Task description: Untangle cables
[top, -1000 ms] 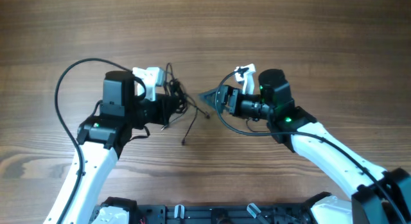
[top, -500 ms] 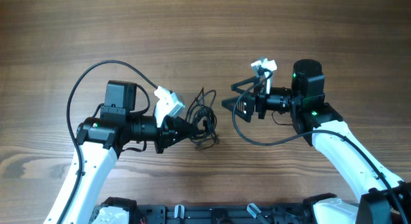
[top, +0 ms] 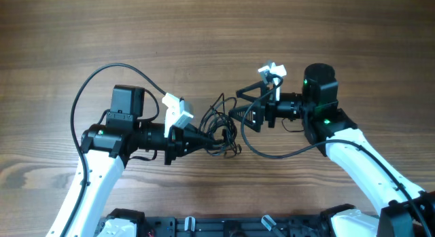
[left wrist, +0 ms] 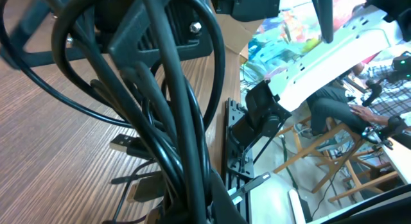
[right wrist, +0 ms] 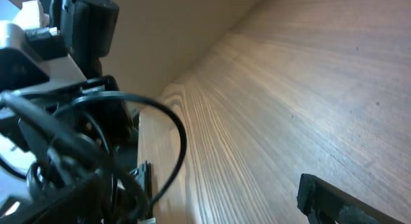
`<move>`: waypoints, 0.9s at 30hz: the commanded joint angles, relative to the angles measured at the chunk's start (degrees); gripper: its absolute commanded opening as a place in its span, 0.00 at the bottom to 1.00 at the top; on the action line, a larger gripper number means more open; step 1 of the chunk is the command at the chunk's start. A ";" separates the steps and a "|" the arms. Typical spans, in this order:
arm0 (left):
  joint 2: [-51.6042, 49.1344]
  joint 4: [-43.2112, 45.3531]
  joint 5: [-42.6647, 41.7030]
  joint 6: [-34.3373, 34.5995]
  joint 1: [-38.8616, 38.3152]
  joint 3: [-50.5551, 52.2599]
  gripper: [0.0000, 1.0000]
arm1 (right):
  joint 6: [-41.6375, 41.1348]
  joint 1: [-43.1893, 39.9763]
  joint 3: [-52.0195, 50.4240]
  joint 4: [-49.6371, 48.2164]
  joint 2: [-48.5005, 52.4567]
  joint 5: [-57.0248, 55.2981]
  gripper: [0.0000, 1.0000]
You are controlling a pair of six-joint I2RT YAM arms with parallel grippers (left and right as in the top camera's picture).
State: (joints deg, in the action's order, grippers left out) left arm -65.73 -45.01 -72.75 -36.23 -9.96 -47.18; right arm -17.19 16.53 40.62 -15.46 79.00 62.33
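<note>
your left gripper (top: 209, 136) is clamped tight on the cables (top: 221, 123), a dark bunch of loops near the middle of the table (top: 204, 33), spilling to the right of its jaws. your right gripper (top: 240, 105) stands wide and holds nothing, just right of the bunch. in the left wrist view the strands cross the left and middle of the frame.

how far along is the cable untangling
Done: nothing yet; the cables are one tangled bunch, with no strand lying apart. In hand: the left pincer is shut on the bunch, and the right pincer stands open, facing it. Left: pulling every strand free.
</note>
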 commanded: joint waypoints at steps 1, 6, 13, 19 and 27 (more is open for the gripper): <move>0.04 0.17 -2.86 -2.40 -2.47 -0.31 0.04 | -5.01 1.36 0.55 -2.95 -0.48 -4.63 1.00; 0.04 0.20 -2.86 -2.89 -4.94 -0.31 0.04 | -5.46 3.37 0.55 -6.12 -0.35 -4.92 1.00; 0.04 0.39 -1.49 -3.87 -4.87 -0.31 0.04 | -5.22 6.16 0.55 -5.75 -0.35 -4.92 0.99; 0.04 0.37 -0.24 -3.87 -2.99 -0.31 0.04 | -4.90 5.95 0.55 -6.08 -0.35 -2.95 1.00; 0.04 -0.52 -0.24 -3.89 -1.75 -0.31 0.04 | -0.52 5.95 0.55 -7.26 -0.35 8.20 1.00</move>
State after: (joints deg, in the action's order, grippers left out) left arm -65.73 -45.39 -72.29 -38.76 -12.21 -47.18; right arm -20.88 21.93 40.64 -22.13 79.00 61.95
